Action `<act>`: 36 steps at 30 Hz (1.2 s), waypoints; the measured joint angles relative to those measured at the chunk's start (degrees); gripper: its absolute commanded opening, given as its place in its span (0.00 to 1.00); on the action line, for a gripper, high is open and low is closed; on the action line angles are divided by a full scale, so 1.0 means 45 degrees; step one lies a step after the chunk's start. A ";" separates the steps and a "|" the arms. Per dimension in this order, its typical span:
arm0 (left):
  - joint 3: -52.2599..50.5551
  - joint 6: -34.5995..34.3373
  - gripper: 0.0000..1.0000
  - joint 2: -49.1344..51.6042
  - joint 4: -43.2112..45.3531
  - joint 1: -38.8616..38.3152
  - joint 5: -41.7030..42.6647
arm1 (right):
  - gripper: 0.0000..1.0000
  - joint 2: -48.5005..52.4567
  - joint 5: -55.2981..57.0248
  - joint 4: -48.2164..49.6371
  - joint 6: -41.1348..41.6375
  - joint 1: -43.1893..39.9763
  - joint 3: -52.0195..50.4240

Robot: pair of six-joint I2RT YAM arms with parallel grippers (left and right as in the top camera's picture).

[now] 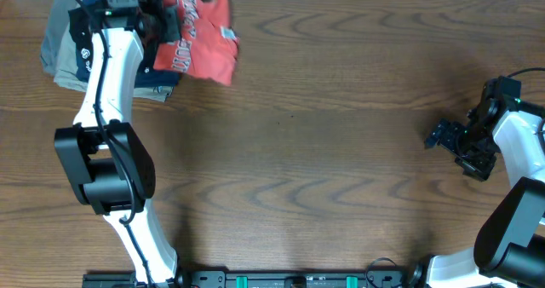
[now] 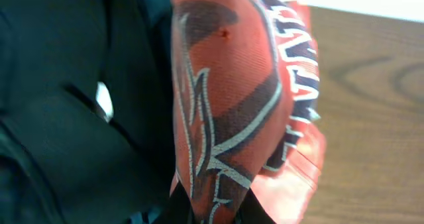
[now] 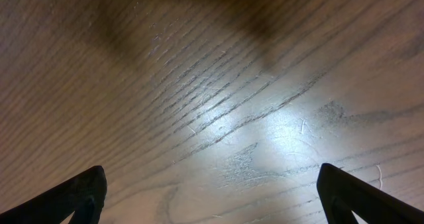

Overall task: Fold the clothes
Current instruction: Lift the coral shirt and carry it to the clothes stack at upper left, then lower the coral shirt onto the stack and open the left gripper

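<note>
The red T-shirt point(image 1: 203, 39) is held up at about 11 o'clock above the wooden surface point(image 1: 341, 152) in the overhead view. It is bunched rather than flat, and its navy, white-edged lettering point(image 1: 183, 54) faces up. The left claw point(image 1: 160, 22) is closed on the shirt's cloth. In the left wrist view a fold of printed red fabric rises straight out from between the dark fingers point(image 2: 177, 212). Just at 9 o'clock of the shirt lies a stack of folded clothes, with a khaki garment point(image 1: 60, 60) on the outer side and dark garments point(image 1: 157, 88) touching the shirt's lower left edge. The right claw point(image 1: 446, 135) is well apart at about 3 o'clock. It is spread wide over bare wood and grips nothing, and only its two black fingertips point(image 3: 79, 194) show in the lower corners of its own camera.
</note>
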 measured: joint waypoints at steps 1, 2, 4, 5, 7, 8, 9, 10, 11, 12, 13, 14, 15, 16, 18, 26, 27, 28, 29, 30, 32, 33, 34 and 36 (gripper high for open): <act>0.0097 -0.0092 0.06 0.0000 0.0024 0.0005 -0.0063 | 0.99 0.0000 -0.0005 0.0000 -0.0005 0.0000 0.0000; 0.0165 -0.0146 0.06 0.0000 0.0039 0.0005 -0.0146 | 0.99 0.0000 -0.0005 0.0000 0.0000 0.0000 0.0000; 0.0296 -0.0199 0.06 0.0000 0.0092 0.0010 -0.0311 | 0.99 0.0000 -0.0005 0.0000 -0.0005 0.0000 0.0000; 0.0355 -0.0223 0.06 0.0000 0.0112 0.0005 -0.0398 | 0.99 0.0000 -0.0005 0.0000 0.0000 0.0000 0.0000; 0.0520 -0.0233 0.06 0.0000 0.0141 0.0005 -0.0646 | 0.99 0.0000 -0.0005 -0.0005 -0.0005 0.0000 0.0000; 0.0627 -0.0233 0.06 0.0000 0.0151 0.0005 -0.0811 | 0.99 0.0000 -0.0005 0.0000 0.0000 0.0000 0.0000; 0.0733 -0.0233 0.06 0.0000 0.0151 0.0005 -0.0947 | 0.99 0.0000 0.0000 0.0000 0.0000 0.0000 0.0000; 0.0874 -0.0233 0.06 0.0000 0.0165 0.0005 -0.1069 | 0.99 0.0000 0.0000 -0.0005 -0.0005 0.0000 0.0000; 0.1001 -0.0238 0.06 0.0000 0.0185 0.0005 -0.1214 | 0.99 0.0000 -0.0005 0.0000 -0.0005 0.0000 0.0000; 0.1132 -0.0233 0.06 0.0000 0.0243 0.0005 -0.1287 | 0.99 0.0000 -0.0005 0.0000 0.0000 0.0000 0.0000; 0.1287 -0.0238 0.06 0.0000 0.0311 0.0005 -0.1404 | 0.99 0.0000 -0.0005 -0.0005 -0.0005 0.0000 0.0000; 0.1423 -0.0233 0.06 0.0000 0.0335 0.0005 -0.1506 | 0.99 0.0000 -0.0005 0.0000 -0.0005 0.0000 0.0000; 0.1520 -0.0238 0.06 0.0000 0.0345 0.0005 -0.1583 | 0.99 0.0000 0.0000 0.0000 0.0000 0.0000 0.0000; 0.1603 -0.0233 0.06 0.0000 0.0350 0.0005 -0.1676 | 0.99 0.0000 0.0000 0.0000 0.0000 0.0000 0.0000; 0.1710 -0.0238 0.06 0.0000 0.0393 0.0005 -0.1957 | 0.99 0.0000 0.0000 0.0000 -0.0005 0.0000 0.0000; 0.1724 -0.1117 0.06 0.0000 0.0345 0.0010 -0.3696 | 0.99 0.0000 -0.0005 0.0000 0.0000 0.0000 0.0000; 0.1724 -0.1253 0.06 0.0000 0.0325 0.0029 -0.3920 | 0.99 0.0000 -0.0005 0.0000 -0.0005 0.0000 0.0000; 0.1724 -0.1409 0.06 0.0000 0.0330 0.0063 -0.4109 | 0.99 0.0000 -0.0005 0.0000 -0.0005 0.0000 0.0000; 0.1724 -0.1549 0.06 0.0000 0.0330 0.0112 -0.4284 | 0.99 0.0000 0.0000 0.0000 0.0000 0.0000 0.0000; 0.1724 -0.1617 0.06 0.0000 0.0330 0.0160 -0.4367 | 0.99 0.0000 0.0000 0.0000 0.0000 0.0000 0.0000; 0.1724 -0.1778 0.06 0.0000 0.0330 0.0335 -0.4566 | 0.99 0.0000 0.0000 0.0000 0.0000 0.0000 0.0000; 0.1724 -0.1841 0.06 0.0000 0.0330 0.0461 -0.4614 | 0.99 0.0000 -0.0005 0.0000 -0.0005 0.0000 0.0000; 0.1724 -0.1875 0.07 0.0000 0.0330 0.0563 -0.4639 | 0.99 0.0000 -0.0005 0.0000 0.0000 0.0000 0.0000; 0.1724 -0.1904 0.06 0.0000 0.0335 0.0831 -0.4711 | 0.99 0.0000 -0.0005 -0.0005 -0.0005 0.0000 0.0000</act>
